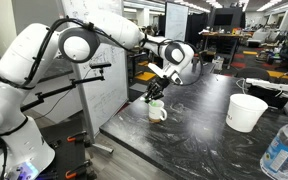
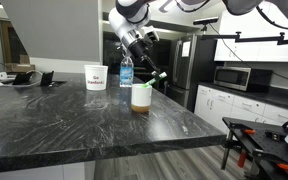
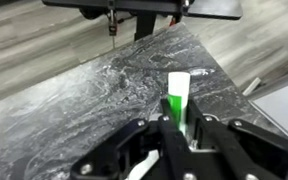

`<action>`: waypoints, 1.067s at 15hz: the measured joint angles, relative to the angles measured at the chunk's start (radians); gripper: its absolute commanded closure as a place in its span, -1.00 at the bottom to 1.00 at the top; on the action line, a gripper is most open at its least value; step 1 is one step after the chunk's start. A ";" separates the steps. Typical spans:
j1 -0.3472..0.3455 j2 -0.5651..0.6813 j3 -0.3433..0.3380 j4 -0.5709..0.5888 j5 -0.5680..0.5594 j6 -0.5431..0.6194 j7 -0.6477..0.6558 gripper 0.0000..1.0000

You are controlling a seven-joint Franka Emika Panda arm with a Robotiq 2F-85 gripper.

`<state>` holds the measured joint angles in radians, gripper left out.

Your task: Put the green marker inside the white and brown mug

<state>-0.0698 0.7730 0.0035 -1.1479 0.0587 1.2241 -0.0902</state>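
My gripper (image 3: pixel 180 125) is shut on the green marker (image 3: pixel 178 95), a green stick with a white end that juts out past the fingers. In both exterior views the gripper (image 1: pixel 154 92) (image 2: pixel 144 78) hangs just above the white and brown mug (image 1: pixel 157 111) (image 2: pixel 140 98), which stands upright on the dark marble counter (image 1: pixel 194 140). The marker shows as a green bit at the fingers (image 2: pixel 160 76). The mug is hidden in the wrist view.
A larger white tub (image 1: pixel 246 112) (image 2: pixel 96 77) stands on the counter apart from the mug. A clear plastic bottle (image 1: pixel 282 150) (image 2: pixel 126 72) also stands there. The counter edge (image 3: pixel 229 75) runs close to the gripper, with floor below.
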 measured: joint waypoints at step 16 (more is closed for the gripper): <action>0.136 -0.345 0.017 -0.374 0.018 0.638 0.160 -1.00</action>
<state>0.0657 0.4277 0.0204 -1.5222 0.0763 1.8625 0.0698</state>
